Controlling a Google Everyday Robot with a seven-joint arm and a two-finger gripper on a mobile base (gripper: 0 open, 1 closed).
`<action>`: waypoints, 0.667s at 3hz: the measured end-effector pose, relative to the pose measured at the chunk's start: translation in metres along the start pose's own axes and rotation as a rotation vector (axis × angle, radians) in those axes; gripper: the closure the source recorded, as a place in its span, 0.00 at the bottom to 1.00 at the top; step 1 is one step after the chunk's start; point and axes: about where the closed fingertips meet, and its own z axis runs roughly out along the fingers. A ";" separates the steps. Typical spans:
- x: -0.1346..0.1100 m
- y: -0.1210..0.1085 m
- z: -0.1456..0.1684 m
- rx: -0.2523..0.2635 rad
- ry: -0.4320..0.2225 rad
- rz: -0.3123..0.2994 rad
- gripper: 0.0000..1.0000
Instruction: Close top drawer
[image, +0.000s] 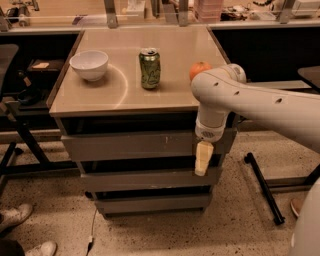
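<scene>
And here we are at the beige square-topped bench (165, 97), with the white, rounded robot arm (260, 107) swinging in from the bench's right side and bending down over its front right corner. The pale yellow tool (202, 159) hangs straight down from the wrist, in front of the bench's right end and below the tabletop. Whether it is open or closed cannot be told from this angle, and nothing shows in its hold. The wide grey metal top drawer (130, 145) sits directly under the bench top, its flat handle-less front carrying a few small white scratches. A dark gap runs between that front and the tabletop's edge. The tool overlaps the right end of the drawer front, its tip dropping down to the second, shorter grey drawer front (145, 179); contact cannot be made out. Beneath that, at the bench's foot, is the third grey front (150, 202). Up on the bench, a white round ceramic bowl (89, 65) stands at the left, a green drinks can (149, 68) stands upright near the middle, and an orange round fruit (199, 70) rests at the right edge, just behind the arm's elbow.
</scene>
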 end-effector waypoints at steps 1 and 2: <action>0.043 0.046 -0.020 -0.047 0.059 0.105 0.00; 0.103 0.127 -0.066 -0.082 0.210 0.280 0.00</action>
